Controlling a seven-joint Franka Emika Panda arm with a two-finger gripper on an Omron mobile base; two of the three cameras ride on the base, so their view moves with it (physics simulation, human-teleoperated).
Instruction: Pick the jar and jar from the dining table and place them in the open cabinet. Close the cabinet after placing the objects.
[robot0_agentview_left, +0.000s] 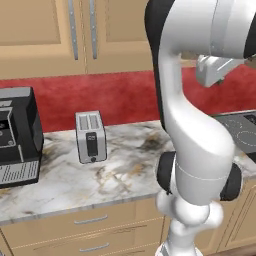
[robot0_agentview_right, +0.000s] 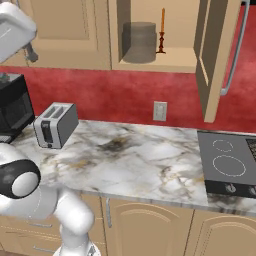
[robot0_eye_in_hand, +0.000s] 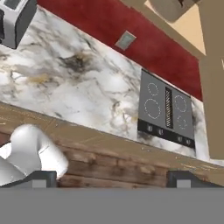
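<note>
White-grey marble desk (robot0_agentview_right: 150, 165) with brown-gold veins: carries a silver two-slot toaster (robot0_agentview_right: 55, 125) near a black boxy appliance (robot0_agentview_left: 17, 135) at one end and a black inset cooktop (robot0_agentview_right: 227, 162) at the other, over light beige drawer fronts. Light tan wooden wall cabinet (robot0_agentview_right: 150, 62), door swung open: a squat brownish lidded jar (robot0_agentview_right: 138, 42) stands on its shelf just beside a slim orange candle (robot0_agentview_right: 162, 32) on a dark holder. White arm's end effector (robot0_eye_in_hand: 113, 178): fingers spread wide, holding nothing, raised above the desk's front edge.
</note>
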